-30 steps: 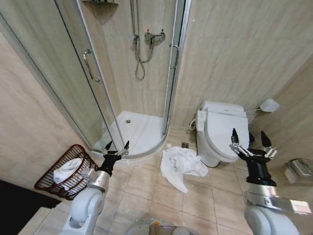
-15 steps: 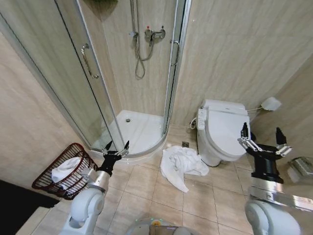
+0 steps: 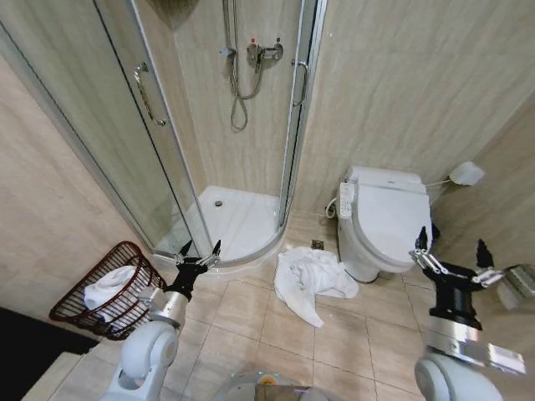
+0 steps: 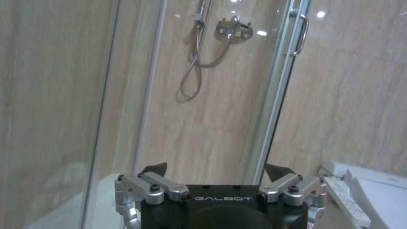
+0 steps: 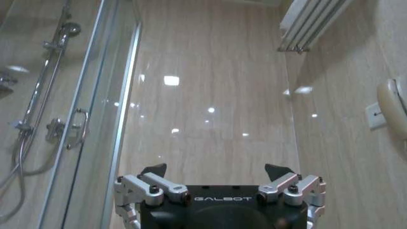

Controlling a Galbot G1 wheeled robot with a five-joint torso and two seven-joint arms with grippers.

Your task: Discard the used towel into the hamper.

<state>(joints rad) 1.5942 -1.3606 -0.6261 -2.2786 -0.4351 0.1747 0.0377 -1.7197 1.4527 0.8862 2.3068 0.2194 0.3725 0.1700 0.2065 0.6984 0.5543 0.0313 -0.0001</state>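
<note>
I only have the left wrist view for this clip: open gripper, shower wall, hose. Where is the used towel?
Observer: The white towel lies crumpled on the floor tiles between the shower tray and the toilet, untouched by either gripper.
Operator: And the hamper?
Observer: The hamper, a dark red-brown wire basket, sits tilted by the wall on the robot's left, outside the glass shower door. Something white already lies inside it.
Operator: What is the right arm doing?
Observer: The right gripper is raised with its fingers spread, in front of the toilet's right side, holding nothing. The left gripper is also open, held up near the shower tray's curb.
</note>
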